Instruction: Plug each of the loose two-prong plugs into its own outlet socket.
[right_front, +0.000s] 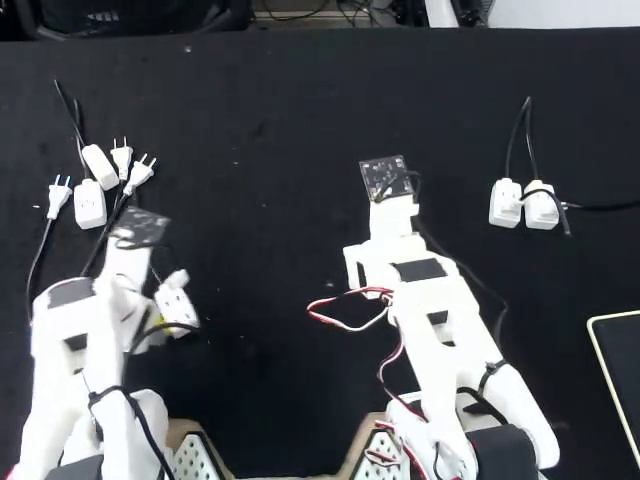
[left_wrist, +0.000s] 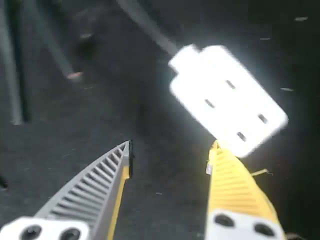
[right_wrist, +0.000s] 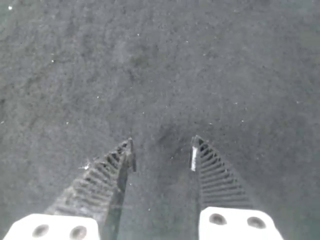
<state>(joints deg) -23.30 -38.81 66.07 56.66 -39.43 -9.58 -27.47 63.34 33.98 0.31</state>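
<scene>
Loose two-prong plugs (right_front: 122, 155) lie at the far left of the table (right_front: 270, 120), beside two white outlet sockets (right_front: 90, 205). The left hand (left_wrist: 170, 150) hovers spread by a third socket, one fingertip (left_wrist: 235, 185) at its edge. The right hand (right_wrist: 162, 150), also spread, hangs above bare table mid-scene.

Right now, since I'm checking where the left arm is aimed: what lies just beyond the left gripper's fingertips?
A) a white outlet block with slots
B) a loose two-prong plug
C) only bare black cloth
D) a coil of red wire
A: in the left wrist view, the white outlet block, its slots facing the camera, lies just beyond the left gripper, close to the yellow finger. Nothing sits between the open fingers.
</scene>
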